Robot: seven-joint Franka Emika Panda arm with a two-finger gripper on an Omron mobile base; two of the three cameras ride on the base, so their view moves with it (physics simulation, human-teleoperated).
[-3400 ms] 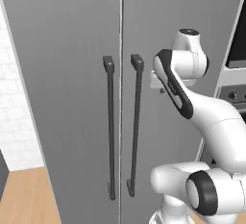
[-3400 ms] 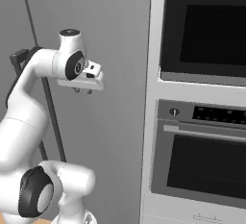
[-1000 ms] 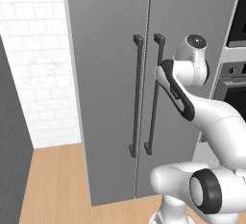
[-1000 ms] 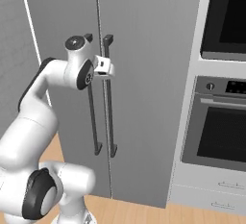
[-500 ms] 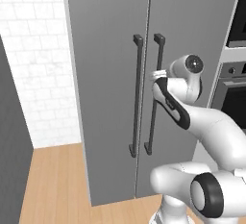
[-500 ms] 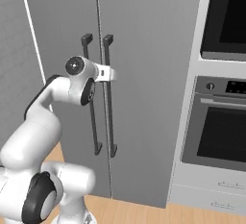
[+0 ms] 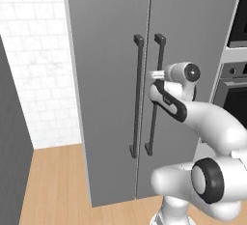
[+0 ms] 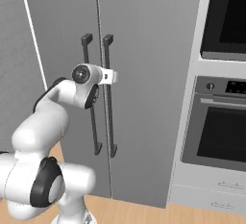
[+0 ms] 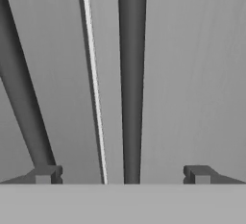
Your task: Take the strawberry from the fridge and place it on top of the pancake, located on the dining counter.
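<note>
The fridge (image 7: pixel 106 74) is a tall grey two-door cabinet with both doors shut, so the strawberry is hidden. The pancake and the dining counter are out of view. My gripper (image 8: pixel 111 76) is open and reaches up to the right door's dark bar handle (image 8: pixel 110 122), about a third of the way down it. In the hand view that handle (image 9: pixel 130 74) runs up the middle between my two spread fingertips (image 9: pixel 45 174), but is still ahead of them, not yet in my grip. The left door's handle (image 9: pixel 19 88) and the door seam lie to its left.
A built-in oven stack (image 8: pixel 226 136) stands right beside the fridge. A white tiled wall (image 7: pixel 34 74) and a dark grey panel (image 7: pixel 9 147) lie to the fridge's left. Bare wood floor (image 7: pixel 53 185) runs in front.
The base drove earlier and the view shifted; in the last second it held still. My hand came down and forward to the right door's handle, jaws staying open.
</note>
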